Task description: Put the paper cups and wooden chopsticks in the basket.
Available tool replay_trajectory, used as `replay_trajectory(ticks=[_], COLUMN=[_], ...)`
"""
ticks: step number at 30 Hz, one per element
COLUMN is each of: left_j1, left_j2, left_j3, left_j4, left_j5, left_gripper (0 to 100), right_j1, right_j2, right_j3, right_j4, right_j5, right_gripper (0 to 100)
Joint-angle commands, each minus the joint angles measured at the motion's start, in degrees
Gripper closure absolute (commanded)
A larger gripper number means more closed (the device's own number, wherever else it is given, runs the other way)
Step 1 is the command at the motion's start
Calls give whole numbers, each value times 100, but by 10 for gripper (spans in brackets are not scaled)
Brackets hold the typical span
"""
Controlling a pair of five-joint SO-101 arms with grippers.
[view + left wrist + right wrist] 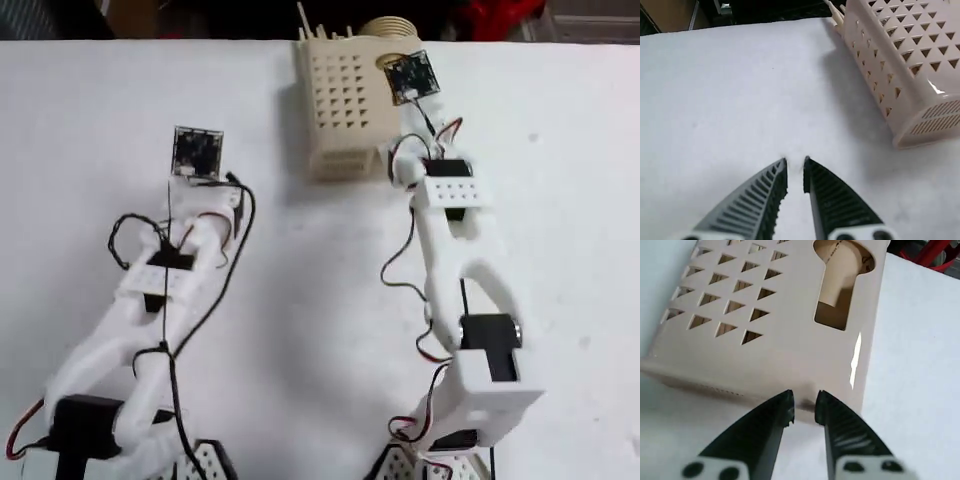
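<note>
In the high view both arms' jaws are hidden under the small camera boards on their wrists, one board [198, 150] left of centre and the other [410, 78] in the upper middle, overlapping the basket [335, 100]. The basket lies on its side at the top centre of that frame, on the far part of the white table [120, 90]. The paper cups [395, 35] show there as a ribbed tan rim at its upper right, partly covered by the right arm's board. In the right wrist view they are glimpsed through the handle cut-out in the basket's wall, so their number cannot be told. Of the wooden chopsticks [303, 22] just the pale tips poke out at the basket's upper-left corner, the rest lost behind the perforated wall. The left gripper [795, 162] hangs low over bare table at the bottom centre of its view, its jaws all but together (a thin slit between the tips, nothing in it), with the basket well apart at the upper right, cut off by the frame edge. The right gripper [805, 400] sits just before the basket's lower wall, its jaws likewise nearly closed on nothing. Black and red cables [215, 290] loop along both arms. Beyond the table's far edge the room is dark, with something red [935, 255] at the upper right and a brown board [670, 12] at the upper left.
</note>
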State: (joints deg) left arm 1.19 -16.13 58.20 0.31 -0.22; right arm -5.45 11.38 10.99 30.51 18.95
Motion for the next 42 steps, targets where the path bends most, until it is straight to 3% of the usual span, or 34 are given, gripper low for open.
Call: replay_trajectory(ticks=[1,5,9,13,16,24,42], left_j1=[92,92,57,40,40,-207,-558], left_j2=[-233,-233,-233,-233,-233,-233,-233], left_j3=[-35,-26,-26,-53,-53,-141,-246], left_j4=[-114,-114,-132,-132,-132,-141,-141], left_j5=[0,0,0,0,0,0,9], left_gripper=[921,921,921,921,921,921,923], right_j1=[-4,75,75,57,66,215,576], right_j2=[136,277,242,242,224,189,-2633], right_j3=[-246,-237,-237,-158,211,1486,4818], right_j4=[-84,31,787,1332,1270,664,251], right_j5=[-18,0,26,668,1011,2277,3868], right_gripper=[919,919,919,936,980,974,971])
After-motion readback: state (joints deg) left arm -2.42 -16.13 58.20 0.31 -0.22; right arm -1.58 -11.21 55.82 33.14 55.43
